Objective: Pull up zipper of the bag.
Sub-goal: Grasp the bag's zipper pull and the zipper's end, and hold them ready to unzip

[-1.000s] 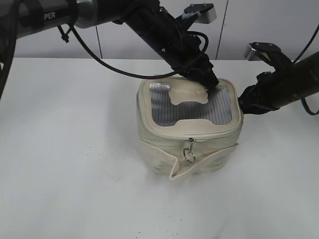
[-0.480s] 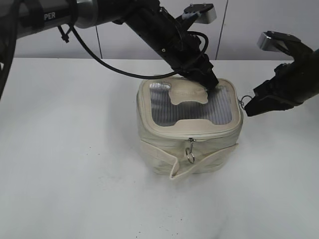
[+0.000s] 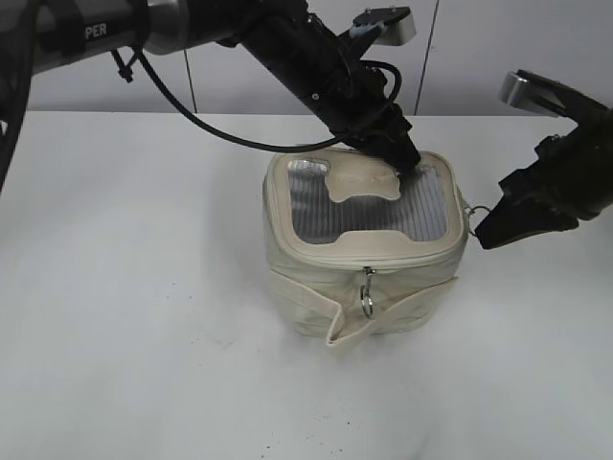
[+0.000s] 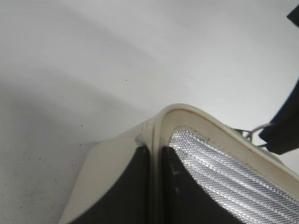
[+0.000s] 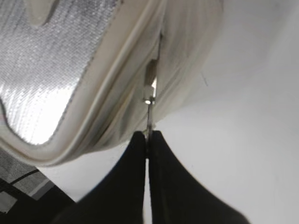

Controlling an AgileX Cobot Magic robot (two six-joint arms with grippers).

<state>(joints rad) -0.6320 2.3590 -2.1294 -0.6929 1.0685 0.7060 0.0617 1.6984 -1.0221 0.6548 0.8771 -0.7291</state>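
I read this as a lab bench: bare white table (image 3: 144, 287) running to its far edge, plain pale panelled wall (image 3: 460, 57) behind, cabled black robot arms (image 3: 287, 48) overhead. Nothing domestic visible.

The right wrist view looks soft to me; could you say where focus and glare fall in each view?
Right wrist view: end effector fingers are blurred dark shapes, and glare whitens the bag lid. Left wrist view: the lid mesh is bright, the near rim soft. Exterior view: evenly lit, fairly sharp, soft shadow beneath the bag.

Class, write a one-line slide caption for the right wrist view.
Right gripper pinches a silver ring pull on the cream bag's zipper.
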